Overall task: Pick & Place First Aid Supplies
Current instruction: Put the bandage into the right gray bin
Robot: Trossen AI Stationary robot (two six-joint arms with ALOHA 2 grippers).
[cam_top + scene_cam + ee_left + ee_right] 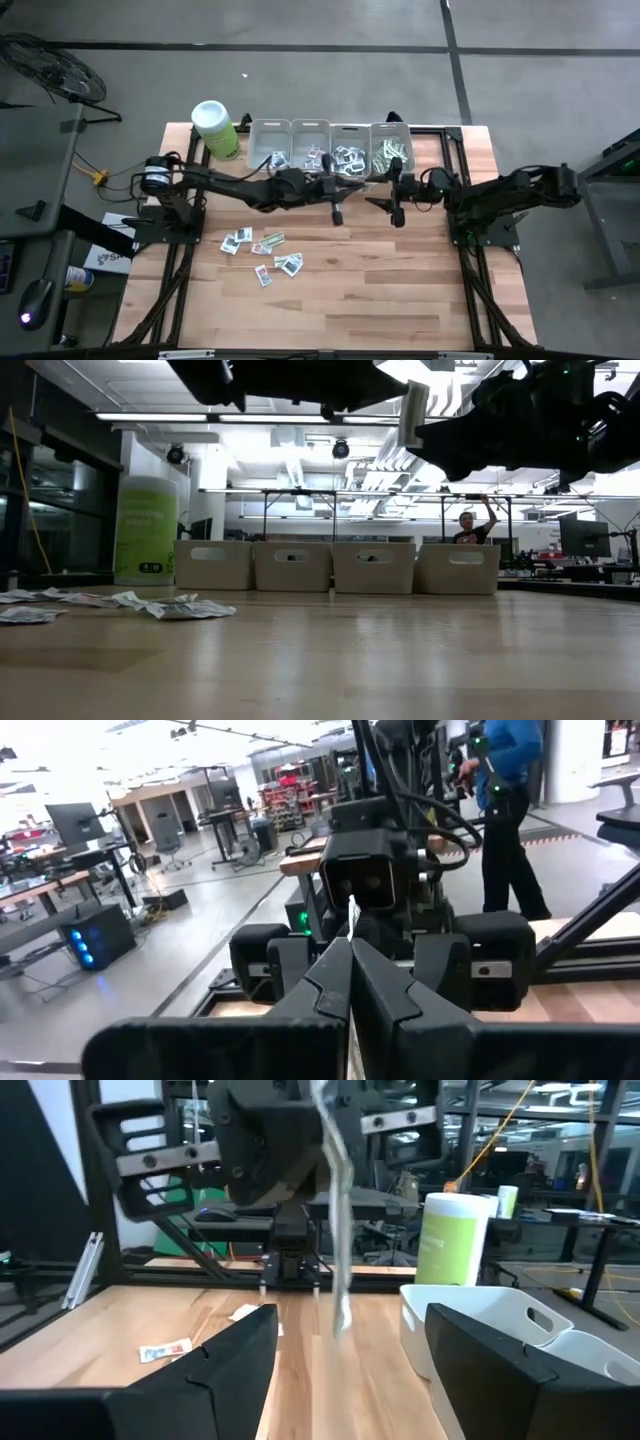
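My left gripper point(350, 955) reaches level over the middle of the table and is shut on one pale first aid packet point(338, 1230), a long thin strip seen edge-on. My right gripper point(350, 1370) faces it from the right, open and holding nothing, with the packet hanging ahead of its fingers. In the low view the packet point(412, 415) shows high between the two arms. More first aid supplies point(262, 250) lie flat and scattered on the wood at the near left. Others fill the grey bins point(330, 130). My left gripper pinches the packet between its two fingertips, and a thin white edge point(352, 915) shows at their ends. The fingers come in level, pointing toward the table's right. The strip stands upright, its lower end point(343, 1320) hanging free, clear of the table.
Four grey bins point(330, 567) stand in a row along the far edge, with a lime-green canister point(215, 128) to their left. Bare wood point(400, 290) lies toward the near right. People point(510, 810) stand in the room beyond the table.
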